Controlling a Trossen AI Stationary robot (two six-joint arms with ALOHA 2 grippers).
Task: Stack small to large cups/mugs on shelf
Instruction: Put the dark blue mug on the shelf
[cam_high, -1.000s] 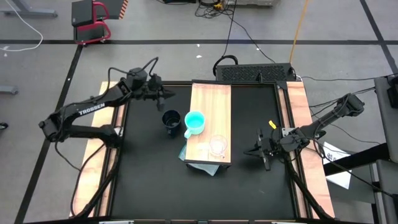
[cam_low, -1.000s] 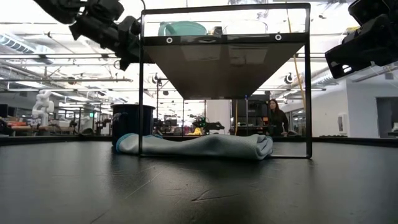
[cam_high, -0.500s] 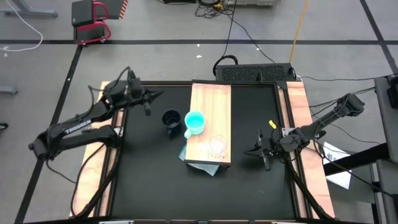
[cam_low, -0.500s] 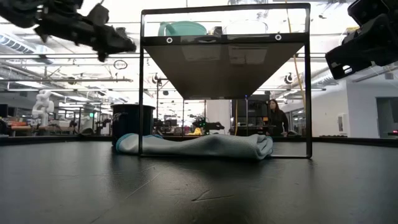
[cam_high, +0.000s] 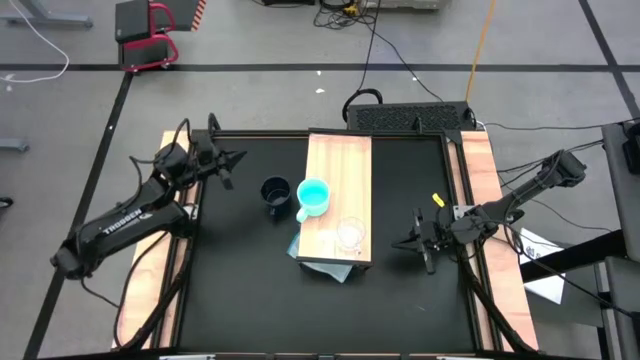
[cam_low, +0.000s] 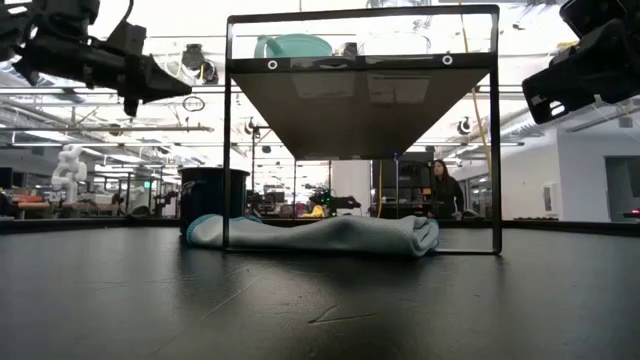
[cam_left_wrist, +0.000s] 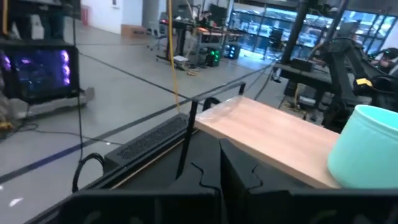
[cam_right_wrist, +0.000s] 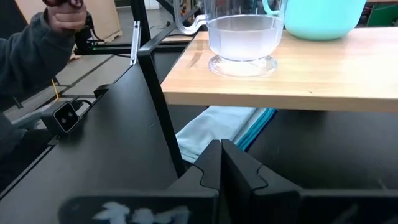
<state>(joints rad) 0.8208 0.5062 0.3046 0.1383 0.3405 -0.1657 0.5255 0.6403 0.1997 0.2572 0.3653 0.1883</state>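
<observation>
Near the counter's far left corner, the left end effector (cam_high: 226, 162) is held aloft with fingers closed and empty. Beside the raised long light-wood plank shelf (cam_high: 338, 160), the dark navy mug (cam_high: 275, 192) stands on the black counter (cam_high: 230, 280). On the shelf are seen the turquoise mug (cam_high: 313, 196) and small clear glass mug (cam_high: 350, 233). The right end effector (cam_high: 420, 242), seemingly closed and empty, hovers right of the shelf.

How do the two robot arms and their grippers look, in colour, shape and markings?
Both arms are dark, slim and jointed, with black cables along them. The left arm bears white TROSSEN lettering. The left gripper and the right gripper each have two thin dark fingers.
</observation>
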